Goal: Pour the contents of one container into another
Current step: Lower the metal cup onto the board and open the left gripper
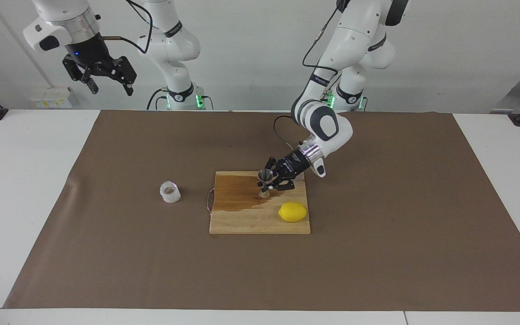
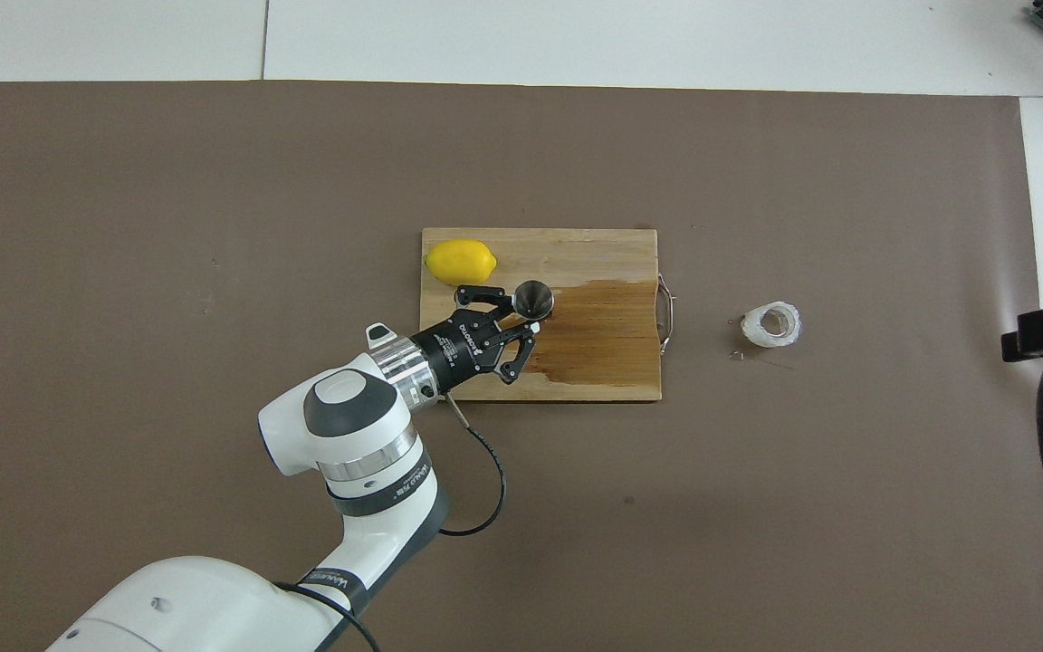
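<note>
Centrally, brown paper is covering the white table [image 1: 25, 189]; the left gripper [image 1: 266, 181] is clamping the hourglass steel jigger [image 1: 265, 180] over the stained wooden cutting board [image 1: 255, 221], the right gripper [image 1: 106, 83] is waiting open, and the crinkled clear plastic cup [image 1: 170, 192] is sitting beside the board's handle.

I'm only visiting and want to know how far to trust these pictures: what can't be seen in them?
- Whether the plastic cup or the jigger holds any liquid: too small in both views.
- Whether the jigger's foot touches the cutting board: facing view, too small; overhead, its own bowl hides it.
- Right gripper: partly outside the overhead view's edge.
</note>
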Controlling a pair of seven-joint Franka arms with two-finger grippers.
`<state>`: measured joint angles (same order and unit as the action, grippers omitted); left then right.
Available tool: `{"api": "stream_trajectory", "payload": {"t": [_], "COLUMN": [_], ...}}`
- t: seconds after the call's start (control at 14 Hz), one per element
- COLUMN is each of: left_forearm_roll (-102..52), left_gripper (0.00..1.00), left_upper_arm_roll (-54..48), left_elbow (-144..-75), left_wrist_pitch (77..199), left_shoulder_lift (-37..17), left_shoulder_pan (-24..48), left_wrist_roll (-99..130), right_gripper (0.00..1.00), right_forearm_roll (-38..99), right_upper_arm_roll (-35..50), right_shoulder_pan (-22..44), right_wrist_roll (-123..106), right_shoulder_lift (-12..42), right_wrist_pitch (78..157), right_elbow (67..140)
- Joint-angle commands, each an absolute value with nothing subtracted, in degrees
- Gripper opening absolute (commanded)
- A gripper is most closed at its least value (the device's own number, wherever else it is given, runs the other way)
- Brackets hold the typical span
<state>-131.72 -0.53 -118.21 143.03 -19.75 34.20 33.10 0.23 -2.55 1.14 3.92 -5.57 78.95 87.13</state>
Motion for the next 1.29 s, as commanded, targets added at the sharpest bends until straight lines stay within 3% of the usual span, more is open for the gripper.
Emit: {"api": "stream_trajectory", "payload": {"t": [0.0, 0.5, 0.57, 0.64, 0.72, 1.22], "left_forearm_roll": [-133.33, -135.61, -135.62, -135.53, -135.44, -130.96], "left_gripper": [0.0, 0.0, 0.06, 0.92, 1.0, 1.0], "left_upper_arm_roll": [0.26, 0.26, 0.26, 0.26, 0.26, 0.35], "left_elbow": [-117.25, -116.63, -116.46, -116.37, -116.28, -116.28], "left_wrist_pitch": [144.05, 141.5, 141.42, 141.42, 141.42, 146.06], "left_shoulder_lift": [-20.13, -22.59, -22.59, -22.59, -22.59, -20.92], "left_shoulder_pan": [34.98, 34.89, 34.89, 34.89, 34.89, 34.72], "left_wrist_roll": [32.26, 29.36, 29.27, 29.27, 28.92, 29.0], "right_gripper": [1.0, 1.0, 1.0, 1.0, 1.0, 1.0], "right_forearm_roll": [-0.18, -0.18, -0.18, -0.18, -0.18, -0.18], "right_upper_arm_roll": [-2.46, -2.46, -2.46, -2.46, -2.46, -2.46], "right_shoulder_pan": [0.7, 0.7, 0.7, 0.7, 0.7, 0.7], "right_wrist_roll": [2.72, 2.72, 2.72, 2.72, 2.81, 2.72], "right_shoulder_lift": [-6.5, -6.5, -6.5, -6.5, -6.5, -6.5], "right_wrist_pitch": [78.49, 78.49, 78.49, 78.49, 78.49, 78.49], "right_elbow": [87.8, 87.8, 87.8, 87.8, 87.8, 87.8]}}
